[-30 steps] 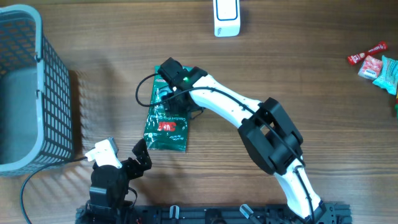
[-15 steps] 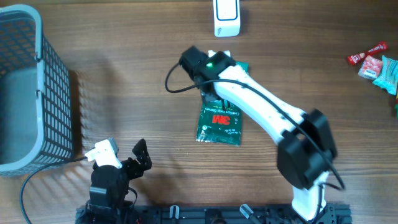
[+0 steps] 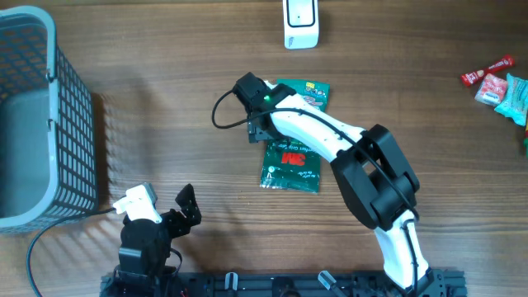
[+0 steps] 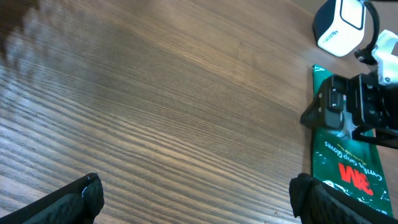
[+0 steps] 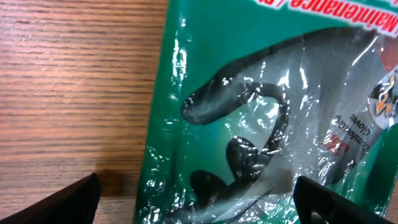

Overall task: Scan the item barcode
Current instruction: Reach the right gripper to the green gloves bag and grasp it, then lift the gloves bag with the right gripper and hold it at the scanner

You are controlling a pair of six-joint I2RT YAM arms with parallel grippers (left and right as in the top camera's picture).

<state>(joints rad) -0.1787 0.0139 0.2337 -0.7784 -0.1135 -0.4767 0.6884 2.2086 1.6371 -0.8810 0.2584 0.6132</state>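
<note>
A green 3M glove packet (image 3: 290, 167) lies flat on the wooden table, printed side up, just below the white scanner (image 3: 300, 23). No barcode shows on it. My right gripper (image 3: 259, 125) hovers over the packet's left upper part, open. In the right wrist view the packet (image 5: 261, 106) fills the space under the spread right gripper (image 5: 199, 205), touching neither finger. My left gripper (image 3: 189, 209) rests open near the front edge, left of the packet. From the left wrist, the left gripper (image 4: 199, 196) is over bare wood, with the packet (image 4: 348, 165) and scanner (image 4: 341, 28) at right.
A grey mesh basket (image 3: 70, 124) stands at the left edge. Several small snack packets (image 3: 498, 82) lie at the far right. The right arm's elbow (image 3: 375, 177) hangs over the table right of the packet.
The right gripper carried the packet from left of centre rightward to below the scanner, let go and opened. It has since shifted slightly left. The left arm stayed still.
</note>
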